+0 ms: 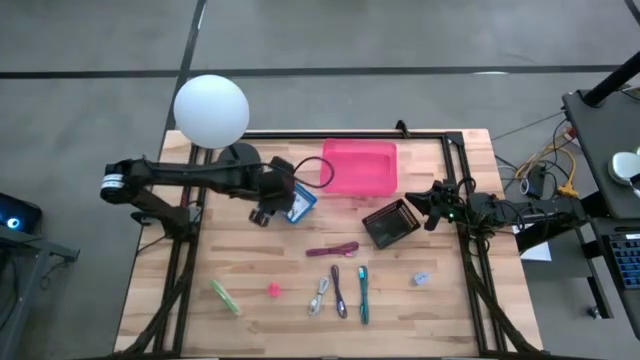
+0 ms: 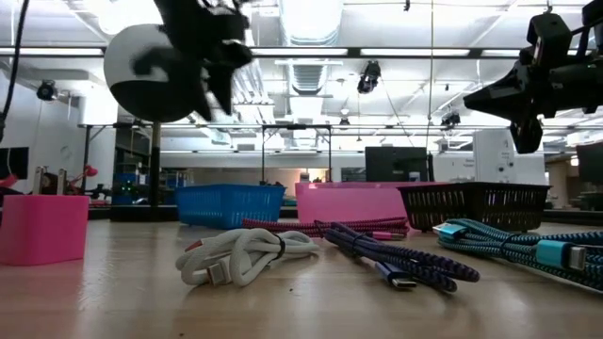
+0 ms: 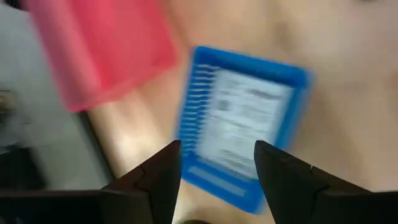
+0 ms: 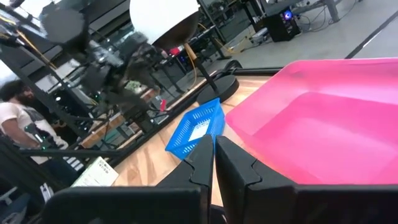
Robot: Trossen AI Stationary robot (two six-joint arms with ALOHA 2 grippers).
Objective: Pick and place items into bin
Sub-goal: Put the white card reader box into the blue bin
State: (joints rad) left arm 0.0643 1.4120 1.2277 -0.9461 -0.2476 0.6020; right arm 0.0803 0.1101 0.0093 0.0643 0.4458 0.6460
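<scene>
The items lie on the near half of the wooden table: a light green stick (image 1: 224,296), a small pink piece (image 1: 273,290), and coiled cables in silver-white (image 1: 320,295), purple (image 1: 339,290), teal (image 1: 363,293) and maroon (image 1: 332,249), plus a tiny grey piece (image 1: 421,278). The pink bin (image 1: 360,167) stands at the far middle. My left gripper (image 1: 265,213) hovers open and empty above a small blue basket (image 3: 239,127). My right gripper (image 1: 430,205) is shut and empty, held above the table beside a black basket (image 1: 392,222).
A white globe lamp (image 1: 211,110) on a black base stands at the far left corner. The blue basket (image 1: 300,203) and the black basket sit between the bin and the items. A black frame runs along the table's edges. A person (image 4: 18,130) is in the room beyond.
</scene>
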